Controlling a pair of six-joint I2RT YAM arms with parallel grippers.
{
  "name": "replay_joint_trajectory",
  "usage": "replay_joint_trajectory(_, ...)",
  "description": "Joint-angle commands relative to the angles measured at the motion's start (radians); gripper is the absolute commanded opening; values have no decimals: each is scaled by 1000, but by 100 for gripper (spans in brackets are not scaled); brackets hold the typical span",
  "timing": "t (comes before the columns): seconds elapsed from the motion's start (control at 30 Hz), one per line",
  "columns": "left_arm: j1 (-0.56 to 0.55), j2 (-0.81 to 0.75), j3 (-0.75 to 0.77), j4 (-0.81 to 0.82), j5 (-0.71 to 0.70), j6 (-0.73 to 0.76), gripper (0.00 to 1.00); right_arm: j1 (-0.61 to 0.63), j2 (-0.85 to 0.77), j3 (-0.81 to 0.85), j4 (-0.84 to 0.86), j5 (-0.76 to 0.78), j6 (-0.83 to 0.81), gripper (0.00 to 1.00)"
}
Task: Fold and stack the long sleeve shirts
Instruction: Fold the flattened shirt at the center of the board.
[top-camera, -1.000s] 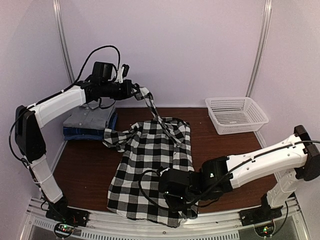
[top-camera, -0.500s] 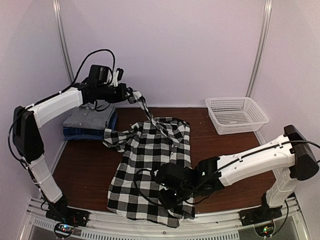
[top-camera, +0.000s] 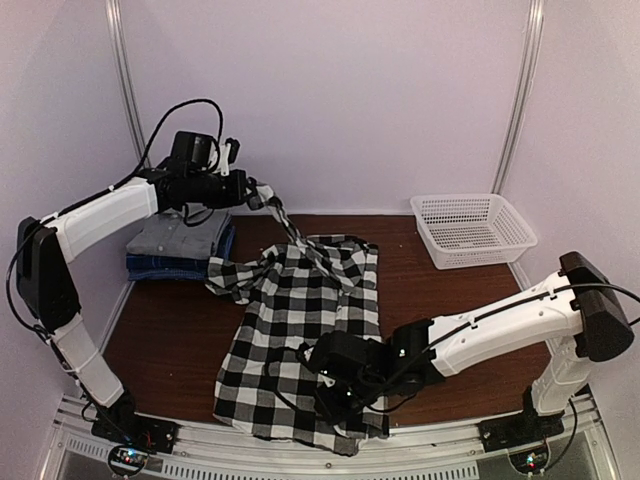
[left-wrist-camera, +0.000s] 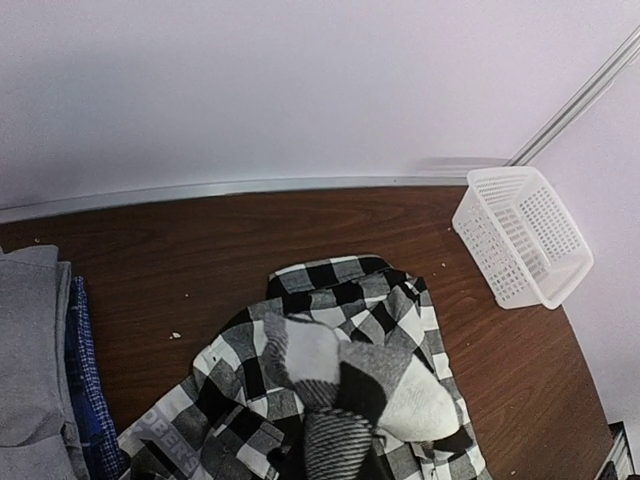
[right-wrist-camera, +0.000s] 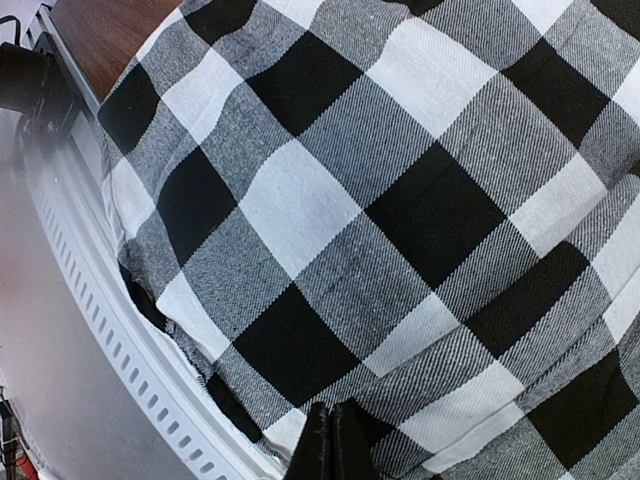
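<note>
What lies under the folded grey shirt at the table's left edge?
Beneath the grey shirt shows dark blue folded cloth, only along its edges. How many blue pieces are stacked there is covered.

The overhead camera sits high behind the arm bases and looks down toward the back wall, taking in the whole brown wooden worktop (top-camera: 420, 280). The left wrist camera hangs high at far left, angled down and across. Both views catch the white plastic mesh basket (top-camera: 470, 230) and the folded stack of grey and blue shirts (top-camera: 180, 245). The right wrist camera is pressed close over the black-and-white plaid cloth shirt (right-wrist-camera: 380, 200), which shows in all three views, beside the perforated metal rail (right-wrist-camera: 120, 350) at the near edge.
</note>
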Motion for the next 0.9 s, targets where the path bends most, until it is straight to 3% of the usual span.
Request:
replay_joint_trajectory(0.0,7,-21,-13,14,-32,17,0,-4,8,-23,30,-20,-13,0)
replay_joint_trajectory(0.5,7,-91,-77,36,-115,-2,0,-7,-9,-63,60,-35,-1,0)
replay_joint_trajectory(0.87,7,-61,-86,43,-109,-5,0,-14,-1,-49,92,-35,3,0)
